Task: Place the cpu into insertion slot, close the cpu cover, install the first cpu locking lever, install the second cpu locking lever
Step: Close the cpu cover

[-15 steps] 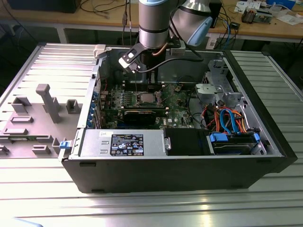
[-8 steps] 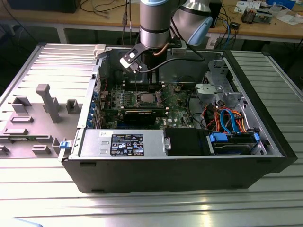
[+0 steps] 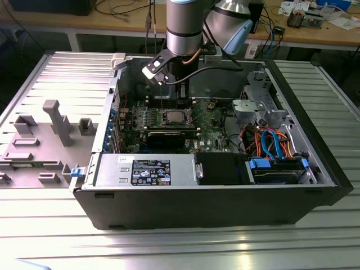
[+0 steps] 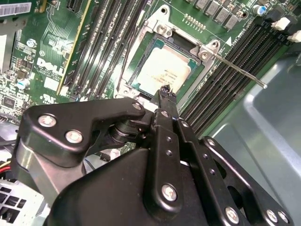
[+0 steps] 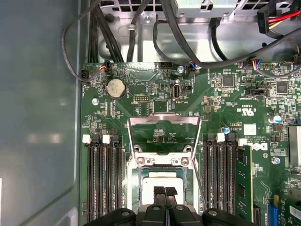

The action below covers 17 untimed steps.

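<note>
Jaws closed together, tips over the cpu (image 4: 164, 68).

**A:** what's sitting around the pincer (image 5: 165, 191) in the first wrist view?

**B:** black memory slots (image 5: 104, 179) on either side of it, coin battery (image 5: 115, 87) well ahead of it on the green motherboard (image 5: 221, 101), black cables (image 5: 106, 35) further out
</note>
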Each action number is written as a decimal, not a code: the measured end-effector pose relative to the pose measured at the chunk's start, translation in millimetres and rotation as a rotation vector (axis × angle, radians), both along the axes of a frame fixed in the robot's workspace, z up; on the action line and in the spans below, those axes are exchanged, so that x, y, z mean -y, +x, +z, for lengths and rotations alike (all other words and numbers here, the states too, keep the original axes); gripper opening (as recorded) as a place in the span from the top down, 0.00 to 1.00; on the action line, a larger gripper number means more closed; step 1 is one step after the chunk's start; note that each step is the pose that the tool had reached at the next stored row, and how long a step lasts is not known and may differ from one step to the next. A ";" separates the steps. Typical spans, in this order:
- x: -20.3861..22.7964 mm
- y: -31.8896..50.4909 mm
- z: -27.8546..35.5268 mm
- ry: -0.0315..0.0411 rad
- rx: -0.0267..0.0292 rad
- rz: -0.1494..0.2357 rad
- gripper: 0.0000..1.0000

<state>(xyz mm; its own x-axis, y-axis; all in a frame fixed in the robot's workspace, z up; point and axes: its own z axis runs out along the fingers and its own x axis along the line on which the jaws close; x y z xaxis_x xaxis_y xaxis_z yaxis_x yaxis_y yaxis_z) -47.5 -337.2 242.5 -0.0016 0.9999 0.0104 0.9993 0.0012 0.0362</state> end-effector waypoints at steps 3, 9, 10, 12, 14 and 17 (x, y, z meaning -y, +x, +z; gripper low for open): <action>0.0 0.0 4.5 0.0000 0.0000 0.000 0.89; 0.0 0.0 11.3 -0.0001 -0.0001 0.000 0.89; 0.0 0.0 12.2 -0.0001 -0.0001 0.000 0.89; 0.0 0.0 14.5 0.0000 -0.0001 0.000 0.89; 0.0 0.0 16.9 0.0000 0.0000 0.000 0.89; 0.0 0.0 19.7 0.0000 0.0000 0.000 0.89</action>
